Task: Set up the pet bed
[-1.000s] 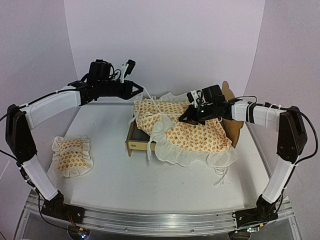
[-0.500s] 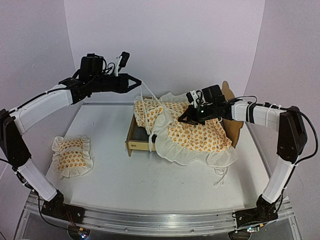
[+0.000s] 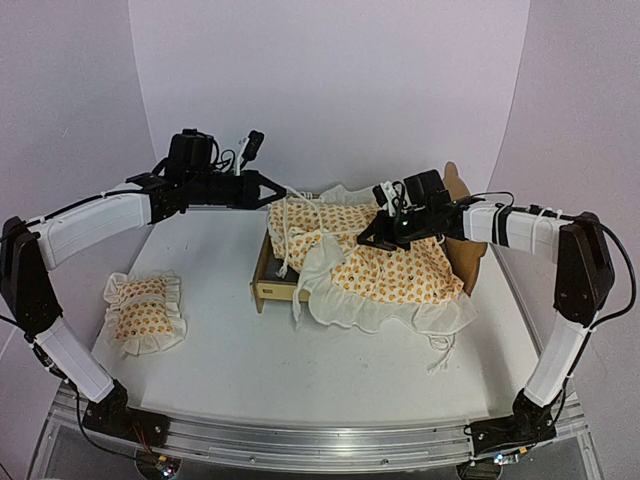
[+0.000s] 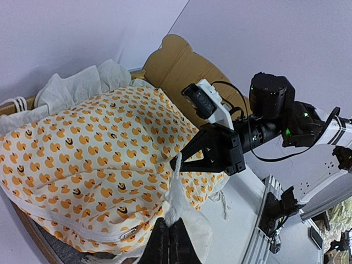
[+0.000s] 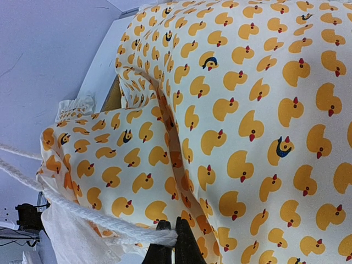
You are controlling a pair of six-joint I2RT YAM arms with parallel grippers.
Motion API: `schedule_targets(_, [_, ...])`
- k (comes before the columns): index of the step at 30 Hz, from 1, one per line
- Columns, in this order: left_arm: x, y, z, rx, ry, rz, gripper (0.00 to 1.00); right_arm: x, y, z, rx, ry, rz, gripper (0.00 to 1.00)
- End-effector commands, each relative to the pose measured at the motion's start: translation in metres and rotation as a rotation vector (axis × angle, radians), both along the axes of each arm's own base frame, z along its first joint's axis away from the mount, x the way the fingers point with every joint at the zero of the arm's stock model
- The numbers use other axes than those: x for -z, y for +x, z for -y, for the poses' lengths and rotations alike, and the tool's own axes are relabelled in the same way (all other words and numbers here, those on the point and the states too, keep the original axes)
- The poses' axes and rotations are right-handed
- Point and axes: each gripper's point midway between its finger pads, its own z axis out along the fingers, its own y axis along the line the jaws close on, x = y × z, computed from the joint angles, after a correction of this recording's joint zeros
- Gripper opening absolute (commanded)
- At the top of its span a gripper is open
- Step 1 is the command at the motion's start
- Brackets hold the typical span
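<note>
pet bed [image 3: 272, 290]: mid-table [image 3: 220, 370], low end toward the left arm, mostly buried under the duck-print cover [image 3: 395, 268].
left gripper [image 3: 283, 190]: fingers pressed together on a white tie [image 4: 176, 209] of the cover, above the bed's far-left corner.
right gripper [image 3: 363, 241]: fingers pinching a white cord [image 5: 99, 220], over the cover's middle.
pillow [image 3: 143, 313]: 1, lying well apart at the left.

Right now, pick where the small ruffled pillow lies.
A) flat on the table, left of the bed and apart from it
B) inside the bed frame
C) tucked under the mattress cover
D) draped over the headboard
A: the pillow lies flat on the bare table, off to the left of the pet bed, with open tabletop between the two.
</note>
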Motion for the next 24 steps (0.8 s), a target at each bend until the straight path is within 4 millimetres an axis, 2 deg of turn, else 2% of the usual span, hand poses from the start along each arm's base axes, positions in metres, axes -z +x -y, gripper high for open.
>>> schedule_targets(1, [-0.029, -0.015, 0.0, 0.028, -0.073, 0.054, 0.0, -0.037, -0.001, 0.002, -0.007, 0.044, 0.082, 0.0])
schedule_targets(11, [-0.054, -0.024, -0.003, 0.03, -0.117, 0.094, 0.0, -0.039, -0.001, 0.002, -0.008, 0.052, 0.082, 0.0])
schedule_targets(14, [-0.056, -0.029, -0.003, 0.041, -0.124, 0.094, 0.0, -0.038, -0.002, 0.001, -0.011, 0.055, 0.077, 0.0])
schedule_targets(19, [-0.03, -0.028, 0.0, 0.042, -0.096, 0.05, 0.0, -0.038, -0.003, 0.001, -0.013, 0.061, 0.076, 0.0])
schedule_targets(24, [0.007, -0.012, 0.004, 0.009, -0.041, 0.004, 0.0, -0.039, -0.004, 0.001, -0.015, 0.065, 0.078, 0.0])
